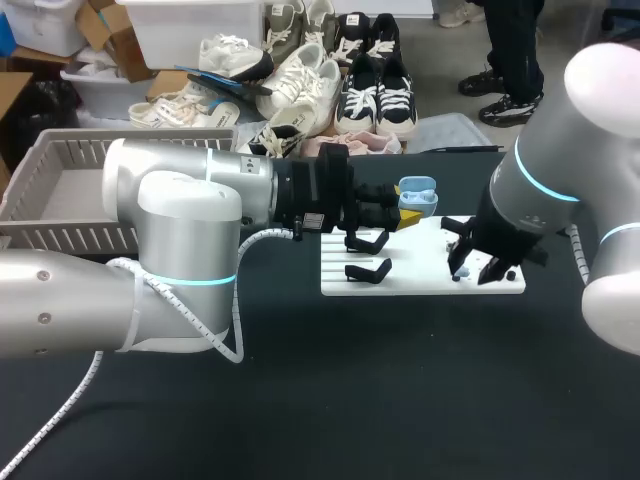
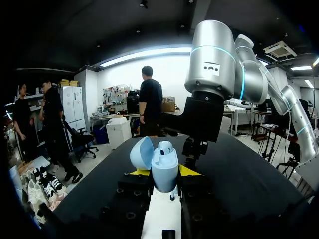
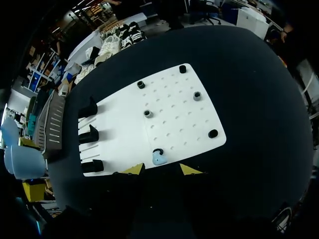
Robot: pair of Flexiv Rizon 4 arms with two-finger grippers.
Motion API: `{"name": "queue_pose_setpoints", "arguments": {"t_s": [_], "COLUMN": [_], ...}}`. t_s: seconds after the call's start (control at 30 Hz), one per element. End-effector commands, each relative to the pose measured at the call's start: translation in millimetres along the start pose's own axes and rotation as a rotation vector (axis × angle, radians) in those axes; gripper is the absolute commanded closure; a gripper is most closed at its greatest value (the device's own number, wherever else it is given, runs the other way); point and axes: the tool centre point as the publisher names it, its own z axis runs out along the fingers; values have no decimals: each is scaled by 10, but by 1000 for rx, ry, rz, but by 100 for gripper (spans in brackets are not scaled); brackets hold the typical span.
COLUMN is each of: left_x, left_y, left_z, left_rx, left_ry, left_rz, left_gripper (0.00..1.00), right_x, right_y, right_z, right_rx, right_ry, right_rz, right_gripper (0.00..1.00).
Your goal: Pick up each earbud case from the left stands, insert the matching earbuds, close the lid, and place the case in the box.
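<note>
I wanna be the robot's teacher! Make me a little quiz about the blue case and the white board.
1. True or false: the lid of the earbud case held in the left gripper is shut.
2. What colour is the earbud on the white board, just ahead of the right gripper? A red, B light blue, C green.
3. Fill in: the right wrist view shows ___ black stands on the board.
Key: 1 false, it is open. 2 B. 3 three.
</note>
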Motion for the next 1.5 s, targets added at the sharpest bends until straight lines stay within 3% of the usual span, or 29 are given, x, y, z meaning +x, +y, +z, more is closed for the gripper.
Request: {"name": "queue_pose_setpoints", "arguments": {"t_s": [0.03, 1.5], "left_x": [5, 5], "left_y": [-11, -11], "left_z": [-4, -4], "left_rx": [-4, -4], "left_ry": [-2, -2], "left_rz": [1, 1], "left_gripper": [100, 100], "right_x": [-12, -78], "right_y": [29, 65], "right_z": [19, 124], "right_rx": [3, -17], "right_ry": [8, 22], "right_rz": [-3, -12], "right_gripper": [60, 59]}}
